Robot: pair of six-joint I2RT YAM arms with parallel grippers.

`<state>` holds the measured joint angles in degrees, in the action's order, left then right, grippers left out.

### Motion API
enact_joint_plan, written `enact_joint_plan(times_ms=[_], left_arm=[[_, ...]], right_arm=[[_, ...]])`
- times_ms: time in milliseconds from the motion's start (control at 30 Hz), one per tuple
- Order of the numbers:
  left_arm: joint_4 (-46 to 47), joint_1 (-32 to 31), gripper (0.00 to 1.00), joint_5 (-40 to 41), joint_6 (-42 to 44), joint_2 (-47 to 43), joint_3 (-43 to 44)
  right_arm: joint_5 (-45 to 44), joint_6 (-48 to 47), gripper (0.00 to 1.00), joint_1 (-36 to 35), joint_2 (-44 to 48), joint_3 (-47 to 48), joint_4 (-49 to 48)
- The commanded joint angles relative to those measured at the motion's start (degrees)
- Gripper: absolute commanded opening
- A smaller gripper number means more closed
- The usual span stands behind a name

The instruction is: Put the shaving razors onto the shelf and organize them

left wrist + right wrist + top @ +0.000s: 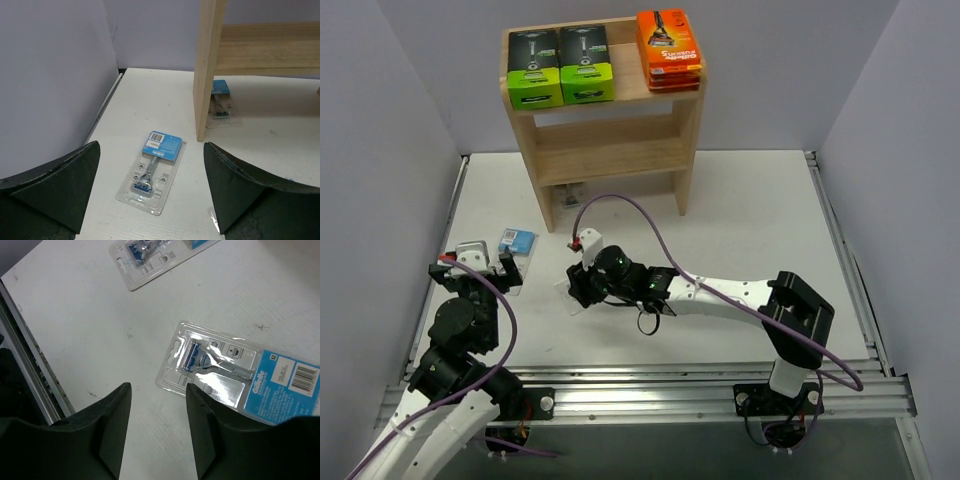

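Right wrist view shows my right gripper (158,390), jaws partly apart and empty, over a blister pack (225,372) lying flat on the table (100,340); light, slick and flexible I reckon, so I'd pinch its stiffer blue-card end.

White table (750,220) with a matte, faintly scuffed top, enclosed on three sides by plain panels. Back wall (770,60) rises behind the table's far edge; left wall (370,150) and right wall (910,150) stand along its sides, all pale lavender-grey and unmarked. Aluminium rails (650,400) run along the table's near edge, and a side rail (840,240) borders its right edge. Dark floor (720,455) shows below the near edge. Lighting is even and diffuse, casting soft shadows on the table.
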<state>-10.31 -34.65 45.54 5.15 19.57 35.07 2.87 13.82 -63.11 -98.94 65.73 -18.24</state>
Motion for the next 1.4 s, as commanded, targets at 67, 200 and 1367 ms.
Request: enact_joint_plan(times_ms=[67,200,1367], left_arm=[[1.25,0.47,0.98,-1.5,-0.05,0.64,0.61],[1.17,0.46,0.94,-0.89,-0.14,1.17,0.7],[0.55,0.55,0.94,-3.35,-0.31,-0.32,1.05]], right_arm=[[-1.73,0.41,0.49,3.08,-0.55,0.09,-1.18],[-2.96,1.29,0.5,4.57,-3.1,0.88,-0.13],[-16.32,4.28,0.52,11.52,-14.35,4.76,4.27]])
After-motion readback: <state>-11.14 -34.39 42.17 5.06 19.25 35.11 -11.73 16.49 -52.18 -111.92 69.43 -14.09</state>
